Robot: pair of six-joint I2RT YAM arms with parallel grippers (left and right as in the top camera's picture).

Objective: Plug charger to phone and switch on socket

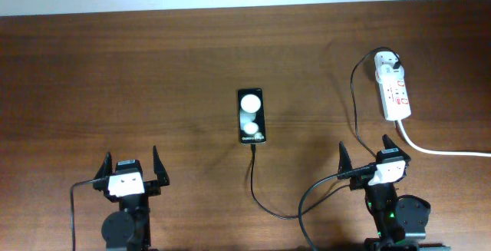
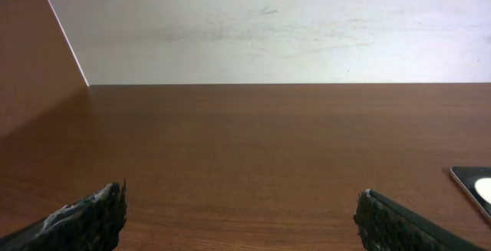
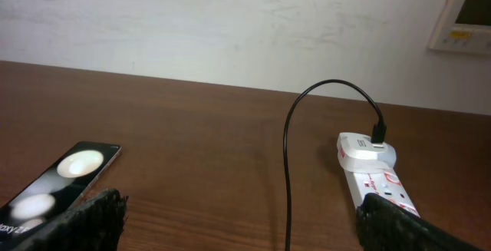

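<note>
Jaws stood wide and empty on the left gripper (image 1: 131,159) and right gripper (image 1: 366,151) overhead, where you saw the charger (image 1: 252,176) seemingly already seated in the phone (image 1: 251,117) mid-table; left wrist caught only the phone's corner, and right wrist left the socket (image 3: 383,186) switch unreadable.

Phone (image 1: 251,116) flat, centre; charger cable (image 1: 252,174) meets its near end; adapter (image 1: 387,63) in socket (image 1: 397,96).

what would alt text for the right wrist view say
A white socket lies at right on a wooden table, the charger plugged into its far end, its black cable arching toward the camera. A black phone lies lower left; the open right hand frames the bottom corners.
</note>
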